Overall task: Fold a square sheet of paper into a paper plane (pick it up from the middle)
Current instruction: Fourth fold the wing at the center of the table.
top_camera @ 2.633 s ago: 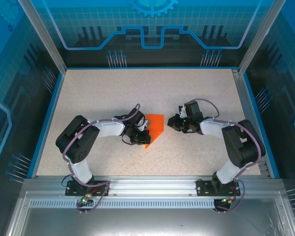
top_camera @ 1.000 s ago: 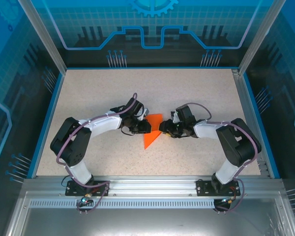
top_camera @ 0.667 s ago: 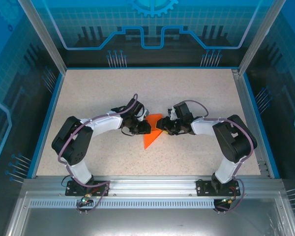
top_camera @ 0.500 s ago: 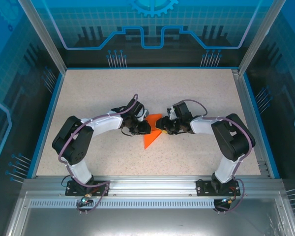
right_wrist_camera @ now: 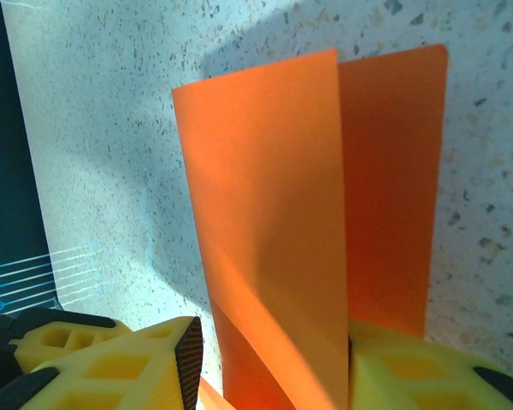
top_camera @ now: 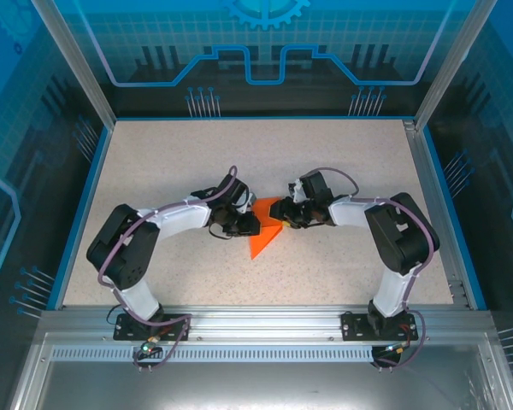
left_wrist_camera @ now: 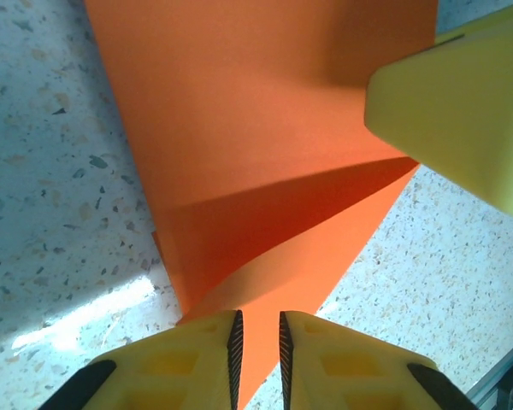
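Task object: a thin bright orange paper sheet (top_camera: 264, 236) (left_wrist_camera: 265, 128) (right_wrist_camera: 265, 171), already part-folded into a narrow wedge, not a finished dart.
Location: on the speckled beige tabletop (top_camera: 342, 154), about mid-table, between the two grippers.
Long axis: runs from the far side to the near side in the top view, leaning a little so the broad end sits slightly right of the tip.
Pointing: the sharp tip faces the near edge, toward the arm bases. The broad, square-cut end faces the far wall.
Layers: the right wrist view shows one panel lifted off the table in front and a second panel lying flat just beside it on the right. The left wrist view shows a diagonal fold line crossing the wedge, with the lower flap brighter than the shaded upper part.
Left gripper (top_camera: 248, 225) (left_wrist_camera: 256, 320): at the paper's left edge, jaws drawn almost together with only a narrow slit. Orange paper fills that slit, so it pinches the sheet about midway along its length.
Right gripper (top_camera: 283, 217) (right_wrist_camera: 274, 342): at the broad end on the right, jaws standing apart. The lifted panel spans the gap and touches the inner face of one finger, unclamped.
Spacing: a yellow finger (left_wrist_camera: 449, 102) of the right gripper sits over the paper's far corner, near the left gripper.
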### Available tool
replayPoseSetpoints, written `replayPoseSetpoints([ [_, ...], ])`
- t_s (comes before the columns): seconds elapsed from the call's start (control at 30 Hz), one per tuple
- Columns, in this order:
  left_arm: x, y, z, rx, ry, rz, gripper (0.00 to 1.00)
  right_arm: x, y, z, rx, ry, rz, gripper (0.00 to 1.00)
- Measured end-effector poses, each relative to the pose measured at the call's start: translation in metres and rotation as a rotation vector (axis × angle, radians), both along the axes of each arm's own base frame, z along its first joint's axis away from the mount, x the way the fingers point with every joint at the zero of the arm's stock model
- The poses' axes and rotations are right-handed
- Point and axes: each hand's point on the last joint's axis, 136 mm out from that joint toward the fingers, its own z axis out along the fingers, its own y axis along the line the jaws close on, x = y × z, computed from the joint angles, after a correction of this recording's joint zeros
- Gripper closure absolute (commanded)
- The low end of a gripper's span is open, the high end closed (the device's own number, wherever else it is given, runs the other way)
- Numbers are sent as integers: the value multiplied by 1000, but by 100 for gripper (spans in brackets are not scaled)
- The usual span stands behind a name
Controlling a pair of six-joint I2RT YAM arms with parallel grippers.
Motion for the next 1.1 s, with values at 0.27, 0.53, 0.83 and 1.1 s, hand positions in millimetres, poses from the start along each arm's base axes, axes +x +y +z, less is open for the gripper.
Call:
replayPoseSetpoints([
  [0.27, 1, -1, 9, -21, -31, 3, 77, 7, 3, -4, 9, 4, 33, 62],
  [0.53, -7, 1, 2, -22, 0, 15, 75, 9, 4, -15, 3, 23, 52, 76],
  [0.83, -5, -3, -5, -14, -1, 12, 76, 7, 0, -17, 13, 32, 24, 94],
  [1.1, -6, -1, -10, 1, 9, 14, 75, -6, -9, -14, 23, 42, -37, 93],
])
